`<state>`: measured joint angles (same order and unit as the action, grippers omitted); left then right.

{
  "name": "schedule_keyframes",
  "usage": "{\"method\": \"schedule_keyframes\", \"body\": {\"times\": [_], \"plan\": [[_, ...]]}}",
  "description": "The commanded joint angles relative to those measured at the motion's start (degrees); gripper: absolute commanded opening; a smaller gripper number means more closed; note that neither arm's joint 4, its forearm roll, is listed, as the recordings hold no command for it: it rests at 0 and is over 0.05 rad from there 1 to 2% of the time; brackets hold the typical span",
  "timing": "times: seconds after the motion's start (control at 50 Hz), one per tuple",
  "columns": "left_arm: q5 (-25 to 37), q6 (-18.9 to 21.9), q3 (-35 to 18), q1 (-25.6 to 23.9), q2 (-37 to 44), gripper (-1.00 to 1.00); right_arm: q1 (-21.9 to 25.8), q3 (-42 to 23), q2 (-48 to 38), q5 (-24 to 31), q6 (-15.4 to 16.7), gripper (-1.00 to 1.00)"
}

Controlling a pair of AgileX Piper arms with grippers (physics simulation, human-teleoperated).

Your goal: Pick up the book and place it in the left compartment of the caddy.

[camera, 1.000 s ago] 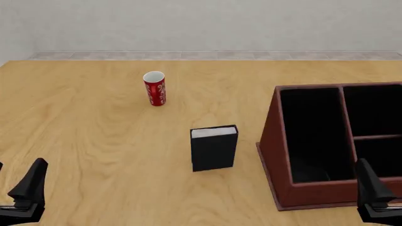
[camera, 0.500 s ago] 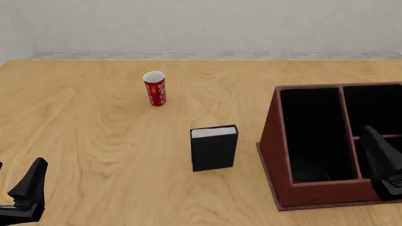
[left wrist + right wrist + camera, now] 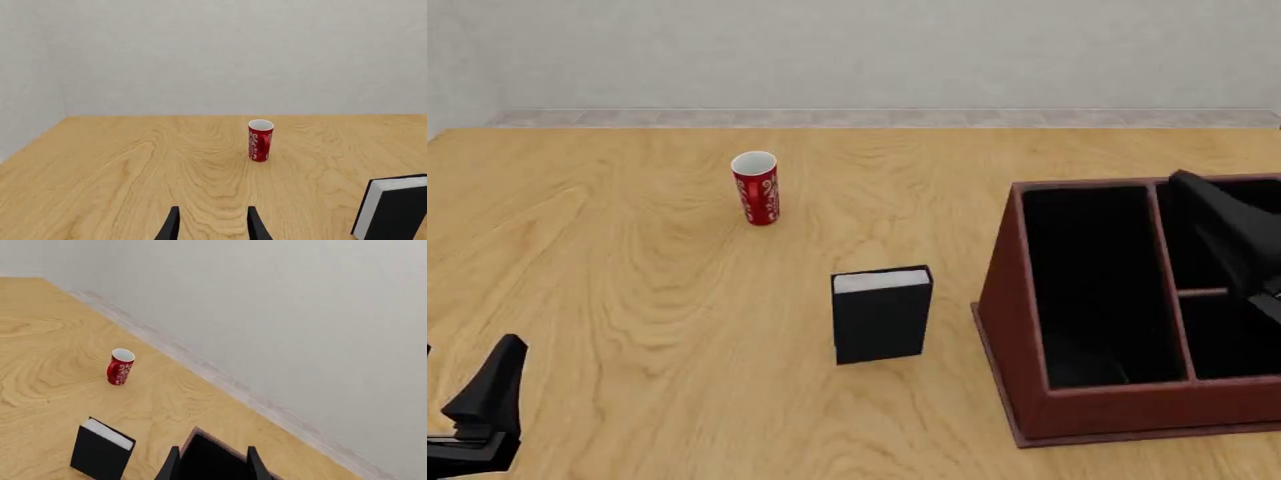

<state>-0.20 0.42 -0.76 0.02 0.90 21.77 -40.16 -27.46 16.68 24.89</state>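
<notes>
The black book (image 3: 881, 315) stands upright with its white page edge on top, in the middle of the table, left of the reddish-brown caddy (image 3: 1004, 300). The caddy's long left compartment (image 3: 1094, 290) is black inside and holds nothing that I can see. My right gripper (image 3: 1193, 192) is open and empty, raised over the caddy's right sections. In the right wrist view, the open gripper (image 3: 212, 462) looks down at the book (image 3: 101, 450) and the caddy's corner (image 3: 197, 433). My left gripper (image 3: 471, 355) is open and empty, low at the near left. In the left wrist view (image 3: 213, 220), the book (image 3: 393, 207) shows off to one side.
A red cup (image 3: 755, 188) with a white inside stands upright at the far left of the book. It also shows in the left wrist view (image 3: 260, 140) and the right wrist view (image 3: 121, 367). A grey wall runs behind the table's far edge.
My right gripper has risen from the near right edge and moved forward over the caddy. The left gripper, the book and the cup have not moved.
</notes>
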Motion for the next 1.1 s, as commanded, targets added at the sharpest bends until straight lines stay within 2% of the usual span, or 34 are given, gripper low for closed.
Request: {"method": "schedule_keyframes", "body": {"times": [0.02,0.08,0.1,0.3,0.32,0.36,0.46,0.48,0.54,0.56,0.58,0.62,0.64,0.66,0.68,0.74,0.8,0.9,1.06,1.1], "plan": [[0.3,-0.1,0.0,0.0,-0.3,1.00,4.2,-7.8,-5.6,4.7,7.5,1.00],[0.3,0.1,0.0,0.0,-0.4,1.00,5.6,-11.0,-8.1,7.0,9.3,1.00],[0.3,0.2,0.0,0.0,-0.4,1.00,6.7,-11.4,-9.3,7.7,13.1,1.00],[0.0,-0.1,0.2,0.0,-0.2,1.00,9.7,-16.2,-14.9,12.7,16.3,1.00],[0.0,0.1,0.2,0.0,-0.3,1.00,10.4,-16.1,-15.9,13.7,18.4,1.00],[0.0,0.1,0.2,0.0,-0.3,1.00,11.6,-16.7,-16.4,13.7,19.5,1.00],[0.0,0.2,0.3,0.0,-0.4,1.00,13.2,-19.4,-19.4,15.7,19.4,1.00],[0.0,0.0,0.3,0.0,-0.2,1.00,14.6,-19.1,-20.2,16.2,20.4,1.00],[-0.1,0.0,0.3,0.0,-0.2,1.00,14.2,-20.4,-21.0,16.6,19.9,1.00],[-0.1,0.2,0.3,0.0,-0.4,1.00,17.0,-20.7,-22.5,17.7,20.7,1.00],[0.0,0.1,0.3,0.0,-0.4,1.00,16.4,-21.4,-23.1,18.2,20.0,1.00],[0.0,0.0,0.3,0.0,-0.3,1.00,16.1,-21.4,-23.2,18.1,20.6,1.00],[0.0,0.0,0.3,0.0,-0.3,1.00,17.6,-22.2,-24.6,18.9,21.5,1.00],[0.0,0.1,0.3,0.0,-0.4,1.00,17.1,-23.1,-25.0,18.9,21.2,1.00],[0.0,0.2,0.3,0.0,-0.4,1.00,18.3,-23.1,-25.8,19.5,22.6,1.00],[0.0,0.0,0.3,0.0,-0.3,1.00,18.0,-25.0,-27.4,20.8,21.3,1.00],[0.1,0.1,0.3,0.0,-0.4,1.00,19.7,-27.0,-29.8,23.2,19.0,1.00],[0.1,0.1,0.2,0.0,-0.4,1.00,20.5,-27.4,-32.1,23.9,20.7,1.00],[0.1,0.0,0.2,0.0,-0.3,1.00,21.3,-30.8,-36.3,27.1,19.4,1.00],[0.1,0.1,0.2,0.0,-0.3,1.00,20.7,-31.2,-37.3,27.6,20.1,1.00]]}}
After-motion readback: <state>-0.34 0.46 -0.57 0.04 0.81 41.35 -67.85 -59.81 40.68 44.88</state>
